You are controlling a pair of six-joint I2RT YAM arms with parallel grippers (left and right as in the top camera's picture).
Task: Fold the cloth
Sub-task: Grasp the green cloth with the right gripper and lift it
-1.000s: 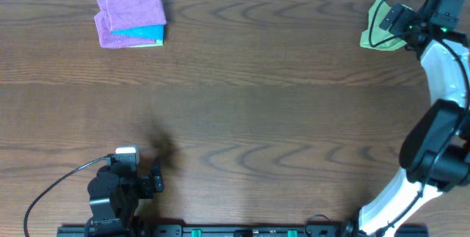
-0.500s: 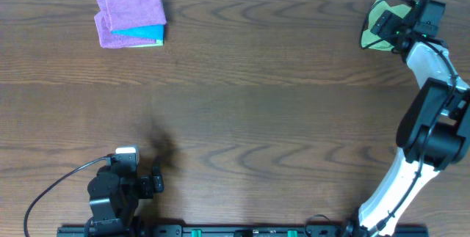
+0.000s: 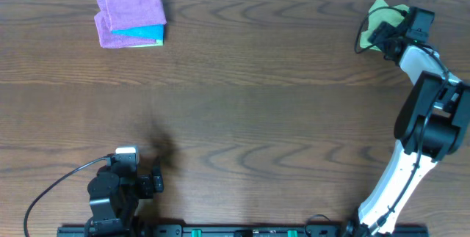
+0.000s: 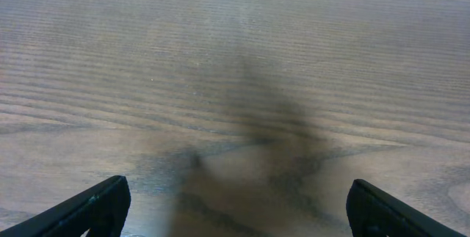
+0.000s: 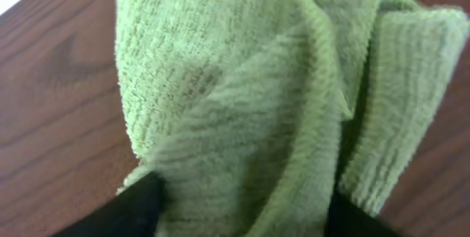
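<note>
The right gripper [image 3: 378, 35] is at the far right corner of the brown wood-grain table [image 3: 257, 105], on the crumpled light-green terry cloth [image 3: 380, 9]. In the right wrist view, its two black fingertips [image 5: 143, 204] appear at the lower edge of the frame, one on each side of the bunched cloth [image 5: 220, 83]. The cloth fills the gap between them and rises in soft vertical folds. The fingers straddle the fabric, but the views do not show whether they press on it or only flank it. The cloth is unfolded and lies in a loose heap near the table's far edge.

The left gripper [image 3: 156, 178] is at the near left side of the table, well apart from the cloth. In the left wrist view, this gripper [image 4: 239, 197] has its fingers spread wide, with one black tip in each lower corner of the frame. Only bare wood and a dark shadow lie between them.

A folded purple terry towel [image 3: 132, 6] lies at the far left corner. A folded turquoise cloth [image 3: 147, 33] shows between its layers.
</note>
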